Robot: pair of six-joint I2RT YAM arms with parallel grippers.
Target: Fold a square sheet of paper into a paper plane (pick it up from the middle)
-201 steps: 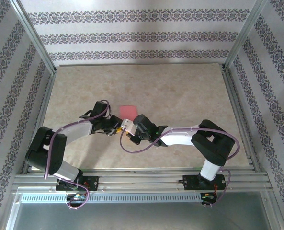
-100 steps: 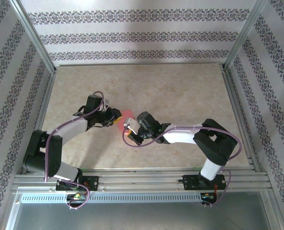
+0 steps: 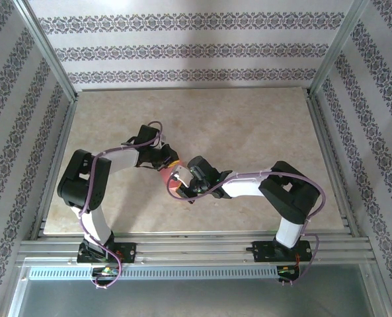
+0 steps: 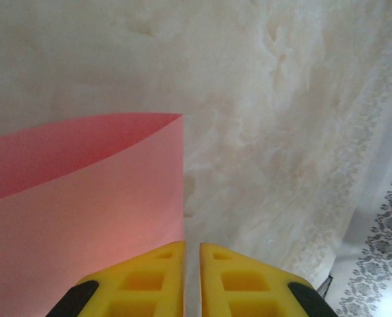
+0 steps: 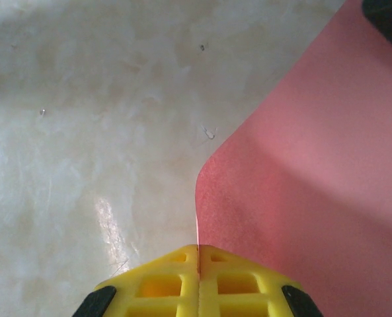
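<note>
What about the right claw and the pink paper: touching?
Touching. In the right wrist view the right gripper is shut, and an edge of the pink paper runs straight into the seam between its fingers.

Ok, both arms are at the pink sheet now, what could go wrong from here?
1. The right fingers pinch the sheet only at its very edge, so it could slip out or tear if the arms pull apart.
2. The left fingers show a thin gap with the sheet's edge right beside it; that grip may miss.
3. The sheet bows between them and could crease off-line.
</note>
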